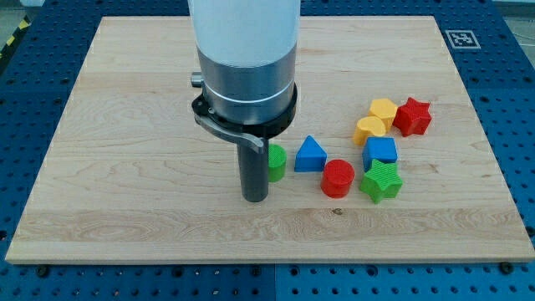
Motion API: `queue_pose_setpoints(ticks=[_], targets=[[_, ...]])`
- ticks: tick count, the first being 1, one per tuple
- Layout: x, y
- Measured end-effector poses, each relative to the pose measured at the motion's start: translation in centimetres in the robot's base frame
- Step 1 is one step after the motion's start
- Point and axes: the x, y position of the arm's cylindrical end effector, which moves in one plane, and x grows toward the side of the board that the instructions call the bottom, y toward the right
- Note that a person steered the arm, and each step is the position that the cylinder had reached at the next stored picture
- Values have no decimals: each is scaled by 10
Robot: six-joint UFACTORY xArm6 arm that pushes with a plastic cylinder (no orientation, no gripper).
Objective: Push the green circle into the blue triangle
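1. Camera view: my tip (256, 198) sits on the wooden board (125, 125), at the view's left of the green circle (276, 162), touching or just beside it; the rod hides the circle's left part.
2. Tool state: a bare rod, nothing to open or close, holding nothing; it can only push.
3. Blue triangle (309, 155) is just to the view's right of the green circle, a thin gap between them, roughly in line with my tip.
4. Handling, my guess: the circle looks like a small, light, stiff plastic block that slides easily on smooth wood. Its round side may roll off my tip if I hit off-centre, so I should contact the middle of its left side.
5. Nearby: red circle (338, 178), green star (381, 181), blue block (380, 151), two yellow blocks (376, 119), red star (412, 116), all further right.
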Motion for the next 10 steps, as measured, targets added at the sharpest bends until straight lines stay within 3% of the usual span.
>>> queue_pose_setpoints(ticks=[10], targets=[[-58,0]])
